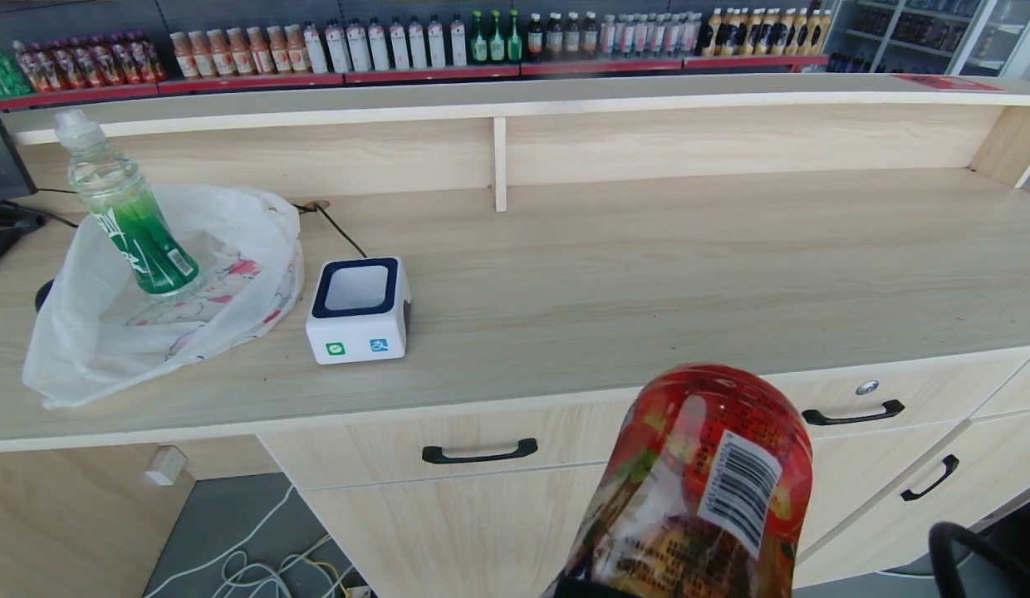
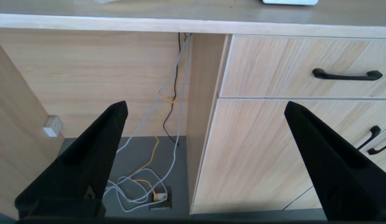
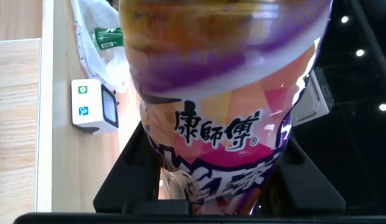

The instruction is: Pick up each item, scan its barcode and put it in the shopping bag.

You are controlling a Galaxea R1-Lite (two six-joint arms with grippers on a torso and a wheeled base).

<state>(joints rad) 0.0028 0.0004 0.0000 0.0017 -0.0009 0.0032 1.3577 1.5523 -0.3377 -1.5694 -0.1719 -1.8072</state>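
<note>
looking about halfway: clear green-labelled plastic bottle is sitting in the white plastic shopping bag just left of the white cube scanner. right gripper is clamping the red-wrapped bottle right of the scanner, probably not scanned yet. left gripper is hanging wide apart, empty.

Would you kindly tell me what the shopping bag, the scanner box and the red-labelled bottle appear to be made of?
Shopping bag: thin plastic film, translucent white, crumpled. Scanner box: probably hard moulded plastic, smooth white, with a dark-rimmed window. Red-labelled bottle: likely plastic under a glossy printed wrap that catches the light.
</note>
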